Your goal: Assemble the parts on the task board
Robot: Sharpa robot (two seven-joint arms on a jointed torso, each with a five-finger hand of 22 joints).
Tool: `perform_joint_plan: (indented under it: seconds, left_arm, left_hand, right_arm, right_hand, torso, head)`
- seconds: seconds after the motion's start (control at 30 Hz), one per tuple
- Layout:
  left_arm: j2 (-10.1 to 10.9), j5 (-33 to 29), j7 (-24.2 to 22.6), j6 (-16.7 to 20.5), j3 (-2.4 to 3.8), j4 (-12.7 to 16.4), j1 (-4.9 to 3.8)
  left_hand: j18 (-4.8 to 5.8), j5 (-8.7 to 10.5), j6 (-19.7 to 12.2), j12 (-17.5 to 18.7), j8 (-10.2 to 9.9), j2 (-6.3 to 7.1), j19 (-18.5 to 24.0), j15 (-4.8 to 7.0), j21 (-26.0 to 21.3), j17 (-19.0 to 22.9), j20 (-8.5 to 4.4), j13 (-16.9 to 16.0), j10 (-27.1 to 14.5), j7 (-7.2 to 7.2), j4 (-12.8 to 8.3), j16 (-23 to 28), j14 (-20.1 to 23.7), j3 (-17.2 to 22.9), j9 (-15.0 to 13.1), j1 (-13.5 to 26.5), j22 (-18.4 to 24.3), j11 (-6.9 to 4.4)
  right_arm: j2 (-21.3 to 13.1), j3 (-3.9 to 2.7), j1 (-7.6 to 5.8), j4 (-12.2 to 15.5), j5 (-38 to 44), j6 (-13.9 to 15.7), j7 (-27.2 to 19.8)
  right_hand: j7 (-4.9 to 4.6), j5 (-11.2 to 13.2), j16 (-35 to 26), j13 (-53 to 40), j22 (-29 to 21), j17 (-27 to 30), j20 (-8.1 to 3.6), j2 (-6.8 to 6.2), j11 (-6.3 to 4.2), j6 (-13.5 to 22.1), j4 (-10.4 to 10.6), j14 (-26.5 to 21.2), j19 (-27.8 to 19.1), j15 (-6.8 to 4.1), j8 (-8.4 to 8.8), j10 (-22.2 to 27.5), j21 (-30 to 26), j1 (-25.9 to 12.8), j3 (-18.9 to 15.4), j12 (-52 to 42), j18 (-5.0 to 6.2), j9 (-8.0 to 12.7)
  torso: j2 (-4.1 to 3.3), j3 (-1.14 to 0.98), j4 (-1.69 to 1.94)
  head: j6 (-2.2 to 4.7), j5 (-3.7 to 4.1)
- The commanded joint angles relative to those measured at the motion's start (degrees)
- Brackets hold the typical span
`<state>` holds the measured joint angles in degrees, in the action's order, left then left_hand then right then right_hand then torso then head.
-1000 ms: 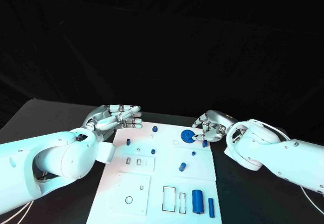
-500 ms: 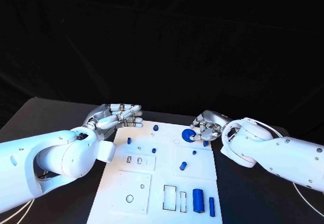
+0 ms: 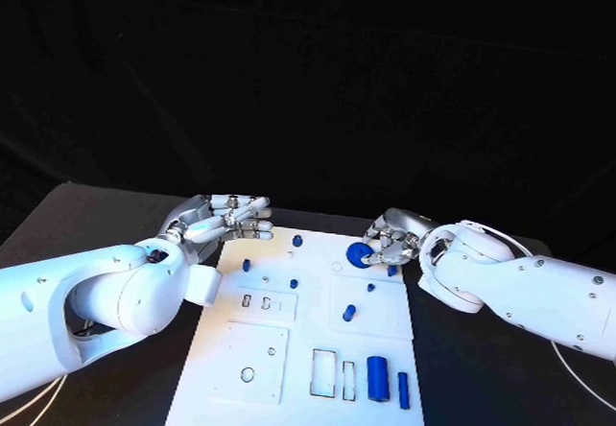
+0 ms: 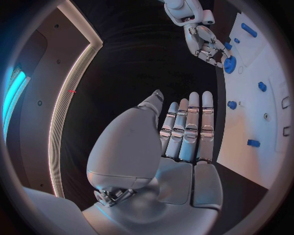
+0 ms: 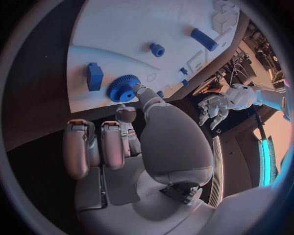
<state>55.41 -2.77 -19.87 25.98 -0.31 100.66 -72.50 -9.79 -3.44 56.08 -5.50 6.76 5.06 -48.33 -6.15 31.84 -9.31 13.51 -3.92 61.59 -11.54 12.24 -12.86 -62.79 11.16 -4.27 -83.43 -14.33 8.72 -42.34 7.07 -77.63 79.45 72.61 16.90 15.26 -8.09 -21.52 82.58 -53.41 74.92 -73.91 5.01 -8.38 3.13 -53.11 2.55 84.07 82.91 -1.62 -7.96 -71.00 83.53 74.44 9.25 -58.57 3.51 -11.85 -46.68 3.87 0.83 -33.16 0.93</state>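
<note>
Since a second ago my right hand [image 3: 394, 242] has barely moved at the blue gear [image 3: 358, 255]; I'm pinching it. Step: seating the gear; next it needs lowering onto its peg. My left hand [image 3: 225, 221] hovers empty beside the board, fingers straight.

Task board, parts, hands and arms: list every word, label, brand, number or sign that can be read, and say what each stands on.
No readable text in any view.
Task board: black outlines of slots and holes, no letters or numbers.
Blue gear, held by the right hand: no marking.
Left hand and both white arms: no readable label or brand.
</note>
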Motion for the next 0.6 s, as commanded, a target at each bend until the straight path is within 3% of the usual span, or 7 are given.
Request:
perform_joint_plan:
  seconds: [0.03,0.6]
  left_arm:
    - [-0.05,0.26,-0.29,-1.0,0.05,0.22,-0.13]
    - [-0.02,0.26,-0.31,-0.99,0.05,0.25,-0.13]
  left_hand:
    - [-0.55,0.25,-0.06,0.28,-0.26,0.19,0.14,-0.22,0.32,-0.07,-0.09,0.06,-0.32,-0.29,0.1,-0.22,0.1,0.14,0.08,0.26,-0.07,0.25]
    - [-0.55,0.25,-0.06,0.28,-0.26,0.19,0.14,-0.22,0.32,-0.07,-0.09,0.06,-0.32,-0.29,0.1,-0.22,0.1,0.14,0.08,0.26,-0.07,0.25]
  right_arm:
    - [0.2,0.05,0.05,-0.38,0.14,-1.73,0.52]
    - [1.22,0.27,0.14,-1.28,0.13,-2.96,0.74]
  right_hand:
    - [-0.06,-0.26,0.4,-0.31,5.11,-0.22,0.12,-0.04,-0.09,0.44,0.38,3.06,0.25,0.47,-0.23,-0.54,0.29,0.63,-0.11,-0.46,-1.06,-0.08]
    - [-0.08,-0.22,0.67,-1.3,4.92,-0.7,0.16,0.04,-0.05,0.44,0.69,3.12,0.09,0.52,-0.47,-0.65,0.12,0.66,-0.29,-1.31,-1.01,-0.21]
  torso:
    - [0.03,0.0,-0.01]
    - [0.02,0.03,0.02]
  head:
    - [-0.13,0.0]
    - [-0.3,0.0]
